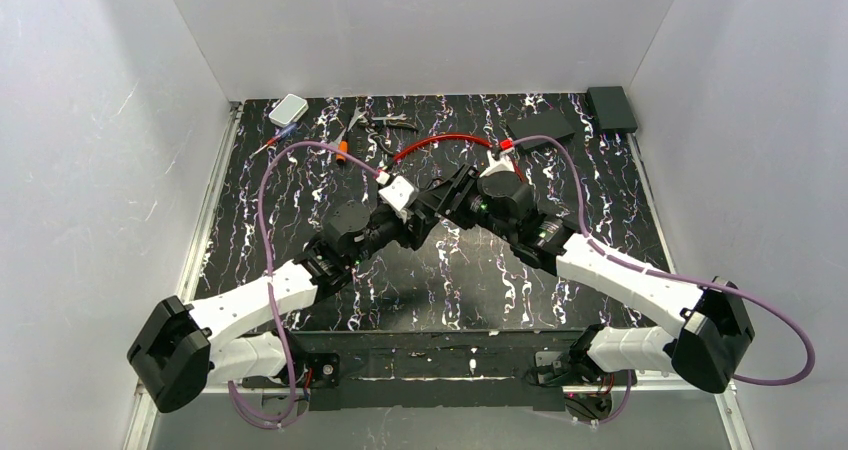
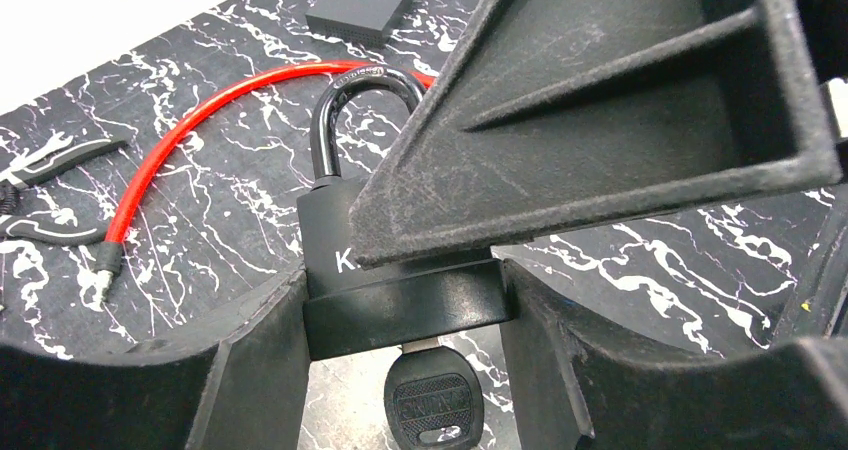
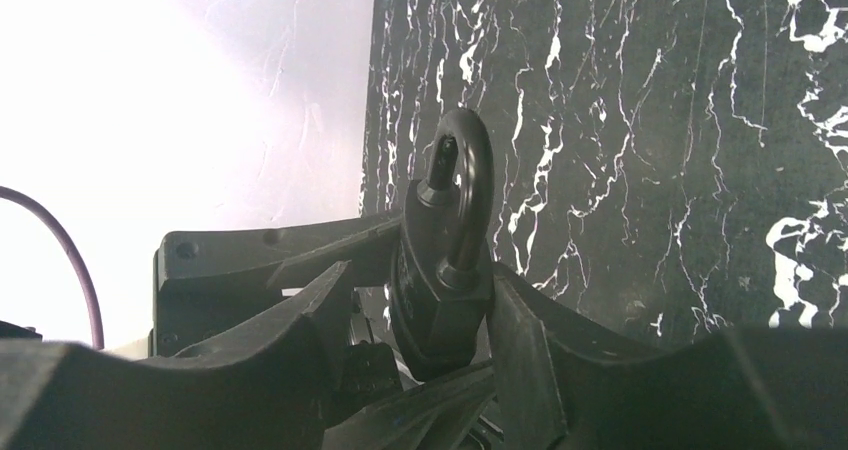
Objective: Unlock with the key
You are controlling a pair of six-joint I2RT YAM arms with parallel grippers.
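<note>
Black marbled table (image 1: pixel 600 210) seen from above: both arms met over its centre, left gripper (image 1: pixel 425 208) and right gripper (image 1: pixel 455 195) tip to tip. A red cable (image 1: pixel 440 142) lay behind them.

Left wrist view: the left gripper (image 2: pixel 400 315) pinched the black lock (image 2: pixel 335 230) by its sides, shackle up. A key (image 2: pixel 432 400) stuck out of its underside, and a right finger (image 2: pixel 600 120) crossed its front.

Right wrist view: the right gripper (image 3: pixel 430 315) clamped the lock (image 3: pixel 440 270) edge-on, with the table behind it.
</note>
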